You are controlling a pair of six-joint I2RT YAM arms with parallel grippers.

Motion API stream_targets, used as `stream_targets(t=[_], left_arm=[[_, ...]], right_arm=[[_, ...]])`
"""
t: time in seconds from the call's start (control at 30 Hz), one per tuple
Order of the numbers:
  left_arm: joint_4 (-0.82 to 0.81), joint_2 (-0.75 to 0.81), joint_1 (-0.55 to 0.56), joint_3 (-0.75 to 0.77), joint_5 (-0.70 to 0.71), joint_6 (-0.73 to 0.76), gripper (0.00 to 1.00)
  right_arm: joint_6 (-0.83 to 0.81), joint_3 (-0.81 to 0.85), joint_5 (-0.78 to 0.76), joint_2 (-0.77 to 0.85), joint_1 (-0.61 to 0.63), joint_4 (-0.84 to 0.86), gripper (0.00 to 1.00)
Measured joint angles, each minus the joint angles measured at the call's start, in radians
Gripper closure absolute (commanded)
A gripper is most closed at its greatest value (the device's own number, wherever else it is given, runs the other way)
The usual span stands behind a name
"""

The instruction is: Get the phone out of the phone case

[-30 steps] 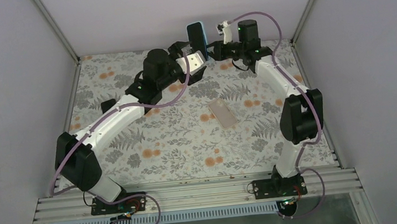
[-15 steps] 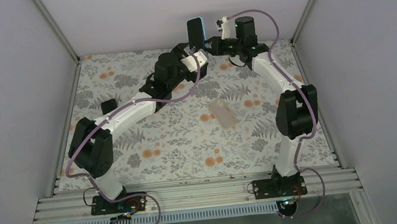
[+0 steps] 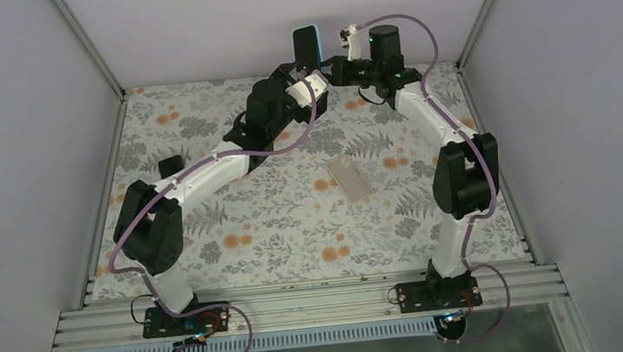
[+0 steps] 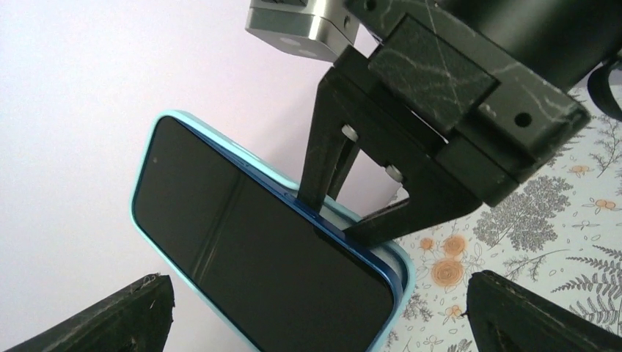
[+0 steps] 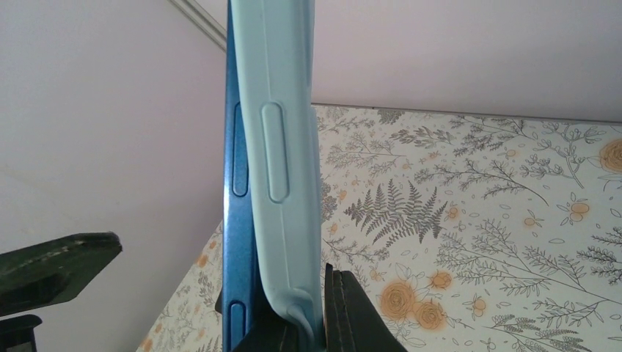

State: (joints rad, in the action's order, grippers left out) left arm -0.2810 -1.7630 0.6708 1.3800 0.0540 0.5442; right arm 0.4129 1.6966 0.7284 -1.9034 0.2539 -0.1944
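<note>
A dark blue phone with a black screen sits in a light blue case, held upright in the air at the back of the table. My right gripper is shut on the case's side wall, one finger wedged between phone edge and case, the other behind the case. The phone's edge stands out of the case there. My left gripper is open just in front of the screen. Its fingertips sit wide on either side, not touching the phone.
A pale flat rectangular item lies on the floral table cover at the middle right. A small black object sits at the left. The back wall is close behind the phone.
My left arm has stretched forward and brought its open gripper up to the phone. The right gripper has moved the phone slightly toward the back wall.
</note>
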Motion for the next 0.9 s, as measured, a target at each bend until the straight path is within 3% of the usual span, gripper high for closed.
stream_targets(t=[0.9], left_arm=[[-0.076,-0.065,-0.014,-0.001,0.103,0.015,0.05]], right_arm=[[0.025,-0.036,0.018,0.03,0.009,0.041,0.97]])
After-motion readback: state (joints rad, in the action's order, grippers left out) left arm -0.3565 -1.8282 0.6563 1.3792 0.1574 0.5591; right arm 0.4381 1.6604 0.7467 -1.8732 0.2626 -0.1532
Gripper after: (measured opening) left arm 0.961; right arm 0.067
